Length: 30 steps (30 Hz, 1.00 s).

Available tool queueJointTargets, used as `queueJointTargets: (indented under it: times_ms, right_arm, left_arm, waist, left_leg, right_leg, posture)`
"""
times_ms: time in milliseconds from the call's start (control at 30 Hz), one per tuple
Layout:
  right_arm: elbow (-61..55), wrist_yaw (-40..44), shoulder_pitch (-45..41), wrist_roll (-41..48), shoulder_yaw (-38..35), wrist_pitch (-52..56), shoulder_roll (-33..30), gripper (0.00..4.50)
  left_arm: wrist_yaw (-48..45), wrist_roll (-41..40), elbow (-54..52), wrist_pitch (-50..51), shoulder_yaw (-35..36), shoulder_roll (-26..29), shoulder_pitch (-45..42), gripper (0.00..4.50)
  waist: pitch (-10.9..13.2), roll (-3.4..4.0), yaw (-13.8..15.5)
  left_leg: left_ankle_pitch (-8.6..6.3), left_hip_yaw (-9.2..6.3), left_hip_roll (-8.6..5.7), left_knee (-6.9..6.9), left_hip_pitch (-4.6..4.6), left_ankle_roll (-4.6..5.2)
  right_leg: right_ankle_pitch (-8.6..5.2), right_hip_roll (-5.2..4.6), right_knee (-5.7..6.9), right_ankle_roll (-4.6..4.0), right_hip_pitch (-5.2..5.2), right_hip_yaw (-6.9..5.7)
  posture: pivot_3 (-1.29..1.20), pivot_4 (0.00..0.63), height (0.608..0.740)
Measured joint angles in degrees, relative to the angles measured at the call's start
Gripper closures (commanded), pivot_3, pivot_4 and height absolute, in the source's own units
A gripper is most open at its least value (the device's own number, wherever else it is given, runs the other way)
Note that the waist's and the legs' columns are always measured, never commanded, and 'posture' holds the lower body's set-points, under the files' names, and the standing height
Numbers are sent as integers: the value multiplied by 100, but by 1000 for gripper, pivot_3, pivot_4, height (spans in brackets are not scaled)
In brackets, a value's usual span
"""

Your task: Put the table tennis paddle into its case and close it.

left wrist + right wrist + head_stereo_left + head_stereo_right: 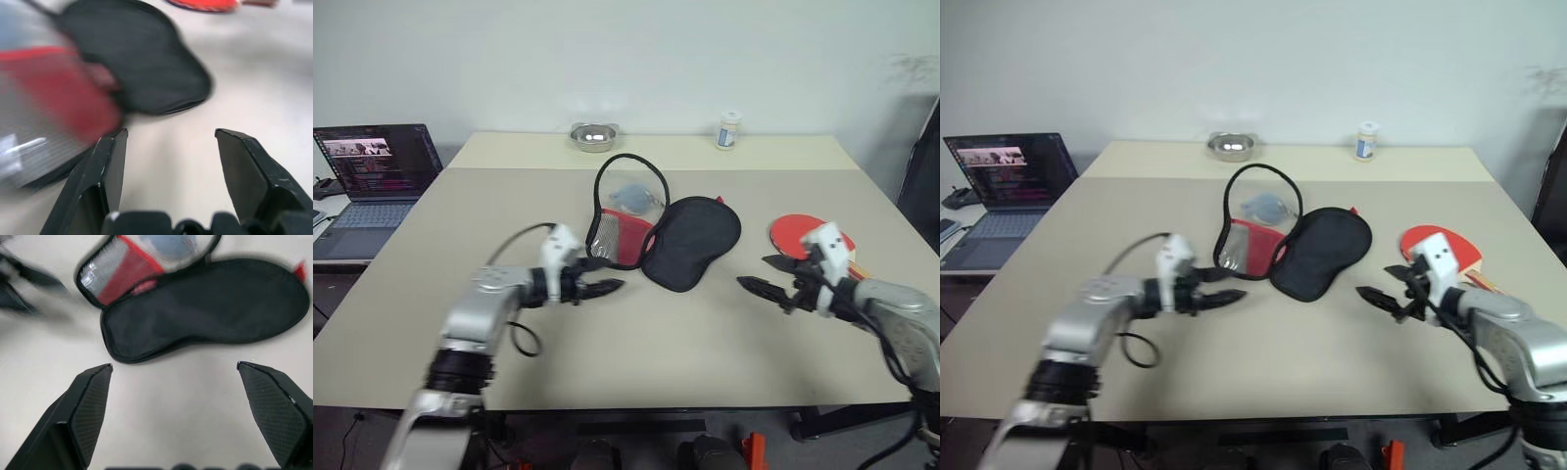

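Both grippers, left (607, 288) and right (756, 287), hover over the table (636, 352) with jaws spread and empty, flanking the unzipped case (690, 242) (black side up), while the table tennis paddle (795, 235) lies behind the right one.

Beige table (636, 333), broad and matte, in two sections: a seam runs across it near the far edge, with a paler strip beyond. Plain off-white wall (636, 59) behind, evenly lit, with a faint dark smudge at the upper right. Far on the table, a small metal bowl (594, 135) near the centre and a small white jar (729, 129) to its right. To the left, off the table, an open laptop (374, 176) with its screen lit sits on a lower, separate surface. A dark object (922, 166) stands at the right edge, its nature unclear. Dark floor (636, 446) below the near table edge.
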Motion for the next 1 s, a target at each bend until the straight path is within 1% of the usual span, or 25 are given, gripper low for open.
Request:
queueJointTargets:
  times_ms: [100,200,300,400,600,700,733,833,867,900,967,1000]
  right_arm:
    - [427,-382,-414,-371,504,28,423,0]
    - [1082,-752,-843,-784,812,-5,856,0]
    - [1975,-1166,-1289,-1213,940,-148,1277,0]
    - [2609,-1277,-1599,-1454,957,-325,1471,0]
    - [2992,-1238,-1832,-1663,964,-480,1777,0]
    - [2980,-1222,-1850,-1714,1008,-479,1999,573]
    - [2943,-1204,-1852,-1715,1054,-463,2094,856]
    - [2756,-1155,-1847,-1702,1223,-333,2423,1849]
    - [2695,-1159,-1825,-1700,1266,-288,2540,2281]
    - [2649,-1169,-1806,-1698,1292,-243,2603,2573]
    - [2607,-1184,-1784,-1699,1297,-183,2661,3303]
    - [2585,-1192,-1765,-1701,1297,-163,2680,3555]
  left_arm:
    - [-279,-218,-215,-51,156,331,213,1409]
    - [-365,-216,-233,-103,198,544,340,1409]
    - [-348,-215,-300,-162,218,594,361,1409]
    - [-326,-196,-356,-231,215,633,402,1409]
    - [-234,-192,-366,-299,215,638,440,1409]
    - [-210,-193,-388,-305,215,638,440,1365]
    - [-198,-193,-389,-306,215,638,440,1365]
    - [-136,-194,-392,-307,214,637,437,1365]
    - [-117,-195,-397,-309,212,637,433,1365]
    - [-105,-195,-399,-309,212,637,432,1365]
    - [-94,-195,-399,-309,212,637,432,1365]
    - [-90,-195,-399,-309,212,637,431,1365]
  waist:
    - [0,0,33]
    - [1,-1,45]
    - [1,-1,55]
    - [1,-1,37]
    - [-1,-3,-12]
    - [-1,-3,-50]
    - [-1,-3,-70]
    - [-1,-3,-137]
    - [-1,-3,-144]
    - [0,-3,-144]
    - [0,-3,-143]
    - [0,-3,-143]
  left_leg:
    - [0,3,-17,2,-5,0]
    - [-1,10,-21,3,-11,1]
    - [-1,8,-21,-1,-15,1]
    - [-1,12,-16,-2,-26,1]
    - [0,17,-7,1,-10,1]
    - [0,20,7,-1,-6,1]
    - [0,21,16,-1,-6,1]
    - [0,22,44,-4,-7,1]
    - [0,22,53,-7,-8,1]
    - [0,20,58,-7,-8,1]
    - [0,18,66,-6,-8,1]
    - [0,19,66,-6,-7,1]
  right_leg:
    - [0,-14,-5,1,0,4]
    - [2,-16,-13,2,-2,13]
    - [2,-16,-10,1,-9,13]
    - [3,-11,-4,0,-26,20]
    - [4,-5,15,-3,-23,26]
    - [5,5,17,-6,-25,32]
    - [6,6,16,-6,-25,33]
    - [5,24,14,-12,-29,31]
    - [5,32,15,-16,-33,30]
    - [5,40,15,-18,-33,29]
    - [7,50,14,-22,-33,28]
    - [8,50,15,-25,-33,28]
  posture:
    - [0,150,740]
    - [0,150,740]
    - [0,150,740]
    - [0,150,740]
    - [0,150,740]
    - [0,150,740]
    - [0,150,740]
    - [0,150,740]
    - [0,150,740]
    - [0,150,740]
    - [0,150,740]
    - [0,150,740]
